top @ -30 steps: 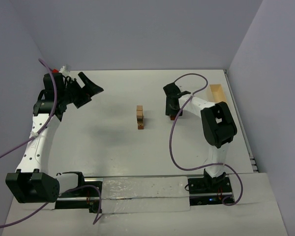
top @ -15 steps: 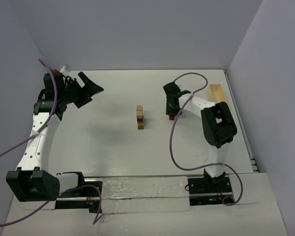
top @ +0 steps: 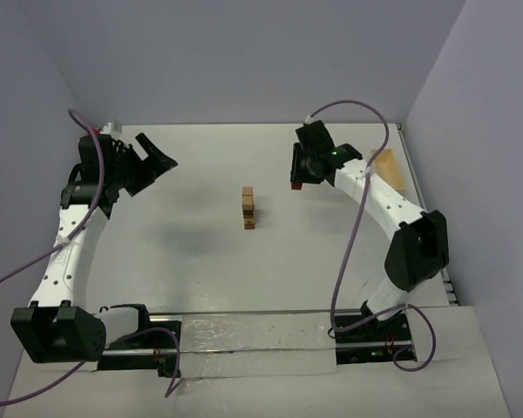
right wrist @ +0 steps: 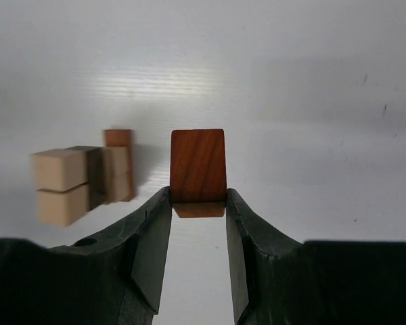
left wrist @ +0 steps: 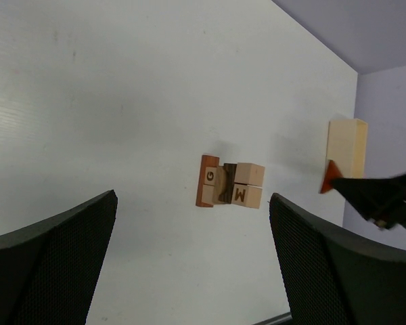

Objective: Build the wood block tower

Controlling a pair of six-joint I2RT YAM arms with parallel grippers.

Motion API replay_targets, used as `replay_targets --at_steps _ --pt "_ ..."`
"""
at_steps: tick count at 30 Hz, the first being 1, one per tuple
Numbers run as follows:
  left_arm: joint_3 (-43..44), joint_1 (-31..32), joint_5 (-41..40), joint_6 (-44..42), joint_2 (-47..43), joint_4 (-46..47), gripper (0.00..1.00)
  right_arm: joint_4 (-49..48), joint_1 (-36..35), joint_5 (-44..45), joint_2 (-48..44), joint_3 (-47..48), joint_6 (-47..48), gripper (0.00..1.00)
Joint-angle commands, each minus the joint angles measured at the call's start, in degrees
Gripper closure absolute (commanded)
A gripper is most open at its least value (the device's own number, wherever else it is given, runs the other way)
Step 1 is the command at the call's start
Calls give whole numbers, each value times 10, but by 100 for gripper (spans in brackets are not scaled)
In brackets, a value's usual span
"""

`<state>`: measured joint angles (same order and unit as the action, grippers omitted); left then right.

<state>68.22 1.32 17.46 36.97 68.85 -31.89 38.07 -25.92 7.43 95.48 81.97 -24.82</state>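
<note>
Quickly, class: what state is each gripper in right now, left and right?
Left gripper: open, holding nothing.
Right gripper: closed on a reddish-brown rectangular wooden block.

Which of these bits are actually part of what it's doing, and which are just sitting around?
In the job:
- tower
- red-brown block, gripped by the right gripper

Lying about:
- pale box, far right
- left gripper, open, holding nothing
</note>
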Motion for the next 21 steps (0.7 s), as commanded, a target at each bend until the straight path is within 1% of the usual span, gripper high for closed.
replay_targets --at_steps 1,2,8,10,15,17,21 --pt "-6 -4 -69 -16 -29 9 1 61 -23 6 -59 62 -26 100" --pt "-8 -4 -80 -18 -30 5 1 86 -34 24 -67 75 -41 100" --pt "-17 -4 -110 -28 -40 6 1 125 -98 96 -74 132 -95 100" --pt "-22 -4 -115 -27 -45 10 1 134 -123 117 -63 147 -106 100" --pt "-31 -4 -125 -26 -51 15 1 142 -173 128 -22 186 -124 100" --pt "-33 -4 -129 -29 -52 15 1 150 -200 154 -6 206 -132 100" --pt "-34 -4 -131 -27 -51 16 1 157 -229 168 25 224 -145 100"
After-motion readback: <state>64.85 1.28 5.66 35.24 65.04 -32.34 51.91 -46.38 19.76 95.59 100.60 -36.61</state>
